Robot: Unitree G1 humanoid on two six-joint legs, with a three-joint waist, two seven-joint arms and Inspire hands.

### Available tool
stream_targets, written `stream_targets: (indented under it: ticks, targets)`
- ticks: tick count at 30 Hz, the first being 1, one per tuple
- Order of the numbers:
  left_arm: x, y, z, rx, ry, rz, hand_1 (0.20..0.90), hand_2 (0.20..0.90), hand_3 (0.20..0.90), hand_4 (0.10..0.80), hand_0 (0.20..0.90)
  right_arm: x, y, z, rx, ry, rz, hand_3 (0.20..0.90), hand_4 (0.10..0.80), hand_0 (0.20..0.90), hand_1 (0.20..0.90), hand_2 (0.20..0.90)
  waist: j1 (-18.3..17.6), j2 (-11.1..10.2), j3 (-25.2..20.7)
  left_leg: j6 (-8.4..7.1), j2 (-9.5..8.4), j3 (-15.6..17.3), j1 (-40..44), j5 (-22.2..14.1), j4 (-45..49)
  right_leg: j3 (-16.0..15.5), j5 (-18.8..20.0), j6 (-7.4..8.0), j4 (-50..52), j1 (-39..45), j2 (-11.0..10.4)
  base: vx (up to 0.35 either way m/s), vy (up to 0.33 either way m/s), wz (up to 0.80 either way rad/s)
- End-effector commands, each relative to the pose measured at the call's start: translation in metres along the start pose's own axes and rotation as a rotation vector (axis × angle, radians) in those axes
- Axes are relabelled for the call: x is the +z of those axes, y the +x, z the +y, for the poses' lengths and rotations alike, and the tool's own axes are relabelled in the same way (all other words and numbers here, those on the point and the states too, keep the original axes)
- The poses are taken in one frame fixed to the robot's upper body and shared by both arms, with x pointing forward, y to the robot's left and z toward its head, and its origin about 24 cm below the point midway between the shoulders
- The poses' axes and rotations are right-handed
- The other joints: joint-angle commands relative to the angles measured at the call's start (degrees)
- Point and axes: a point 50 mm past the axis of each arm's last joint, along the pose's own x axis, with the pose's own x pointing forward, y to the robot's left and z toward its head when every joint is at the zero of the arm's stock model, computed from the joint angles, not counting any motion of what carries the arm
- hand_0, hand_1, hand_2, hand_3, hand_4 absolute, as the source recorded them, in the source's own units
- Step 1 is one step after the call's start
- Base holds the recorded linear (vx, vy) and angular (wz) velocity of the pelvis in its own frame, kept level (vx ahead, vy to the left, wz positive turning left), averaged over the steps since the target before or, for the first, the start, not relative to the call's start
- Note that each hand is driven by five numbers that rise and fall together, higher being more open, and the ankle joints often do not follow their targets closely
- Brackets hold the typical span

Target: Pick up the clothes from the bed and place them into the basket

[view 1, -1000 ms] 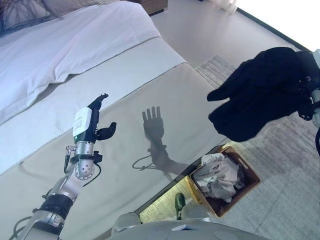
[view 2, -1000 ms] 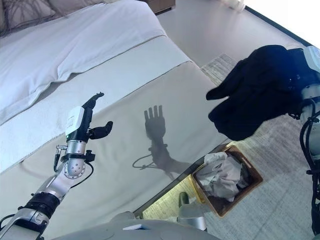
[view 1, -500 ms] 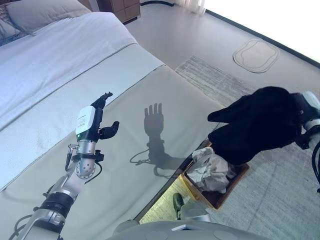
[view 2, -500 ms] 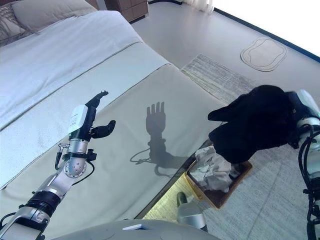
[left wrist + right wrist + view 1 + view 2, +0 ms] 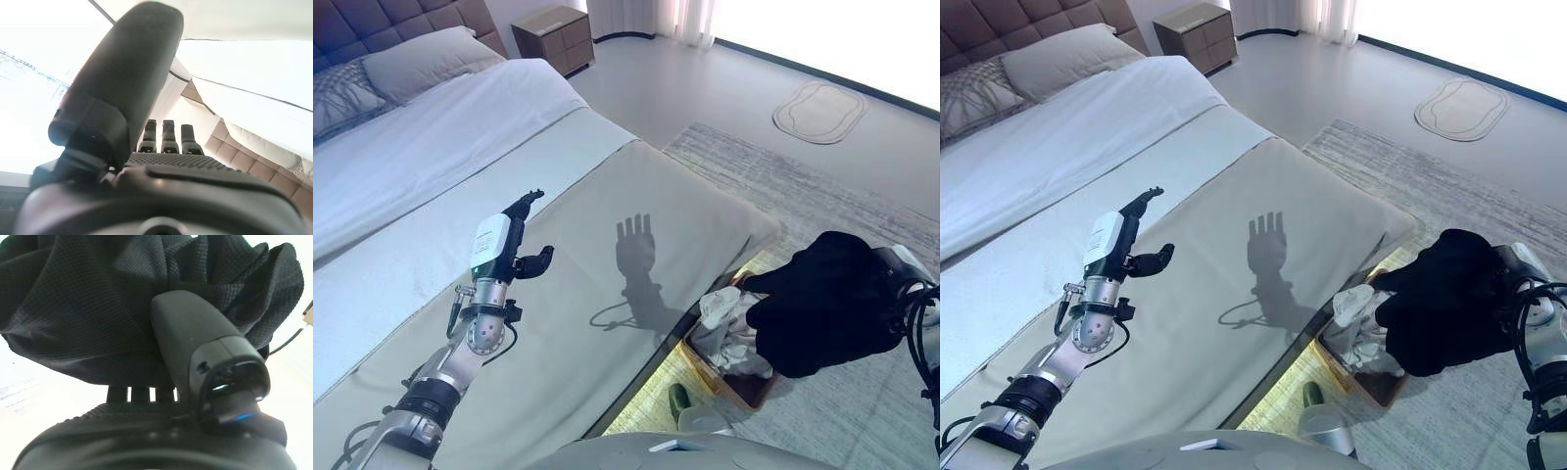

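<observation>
Strong daylight pours in from the far right corner, where the window area blows out to pure white. It throws a crisp shadow of the raised left robot hand (image 5: 502, 247) onto the bed (image 5: 607, 225). A warm yellow glow lines the floor under the bed's edge. The black garment (image 5: 1449, 304) reads as a near-featureless dark mass. In the left wrist view the thumb is blurred, the background overexposed.
</observation>
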Motion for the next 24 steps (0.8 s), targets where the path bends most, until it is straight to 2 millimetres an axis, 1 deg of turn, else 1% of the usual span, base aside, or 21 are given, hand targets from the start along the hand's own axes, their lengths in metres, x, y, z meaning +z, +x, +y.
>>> stream_targets:
  ticks: [1,6,12,19,22,24]
  targets:
    - [0.012,0.028,0.026,0.122,-0.011,-0.085,0.900,0.900,0.900,0.800,0.900,0.057,0.008,-0.052,-0.214,0.081,-0.210,0.900,0.800,0.900,0.900,0.900,1.54,-2.74,-3.73,-0.32,0.63,-1.23,1.12,-4.97,2.89,-1.55,-0.99,2.89,3.92,-2.19,-1.20,0.000,0.000,0.00]
    - [0.012,0.027,0.026,0.114,-0.008,-0.083,0.900,0.900,0.900,0.800,0.900,0.061,0.007,-0.049,-0.228,0.075,-0.229,0.900,0.800,0.900,0.900,0.900,1.55,-2.46,-3.46,-0.36,0.45,-1.34,0.85,-4.86,2.71,-1.78,-0.93,3.05,3.91,-2.52,-1.40,0.005,0.000,0.02]
    - [0.011,0.026,0.026,0.125,-0.012,-0.085,0.900,0.900,0.900,0.800,0.900,0.051,0.007,-0.045,-0.226,0.067,-0.166,0.900,0.800,0.900,0.900,0.900,1.17,-2.25,-2.95,-0.33,0.41,-1.03,0.62,-4.86,2.75,-1.58,-0.70,3.16,3.79,-2.94,-1.51,-0.006,0.001,0.00]
    - [0.012,0.027,0.029,0.139,-0.004,-0.094,0.900,0.900,0.900,0.800,0.900,0.017,0.008,-0.031,-0.192,0.088,0.009,0.900,0.800,0.900,0.900,0.900,0.13,-1.67,-2.74,-0.30,0.75,0.02,1.23,-4.97,2.66,-0.93,-0.57,3.15,3.87,-3.03,-1.37,0.000,0.000,0.00]
    - [0.012,0.027,0.029,0.140,-0.003,-0.094,0.900,0.900,0.900,0.800,0.900,0.009,0.008,-0.025,-0.174,0.085,0.042,0.900,0.800,0.900,0.900,0.900,-0.29,-1.33,-2.82,-0.29,0.83,0.39,1.48,-5.08,2.74,-0.41,-0.51,3.11,3.84,-3.05,-1.33,0.003,0.019,-0.09]
    - [0.012,0.027,0.030,0.140,-0.004,-0.096,0.900,0.900,0.900,0.800,0.900,0.007,0.008,-0.025,-0.172,0.082,0.046,0.900,0.800,0.900,0.900,0.900,-0.50,-1.13,-2.83,-0.26,0.85,0.54,1.59,-5.20,2.81,-0.04,-0.48,3.08,3.82,-3.07,-1.27,0.008,0.024,-0.07]
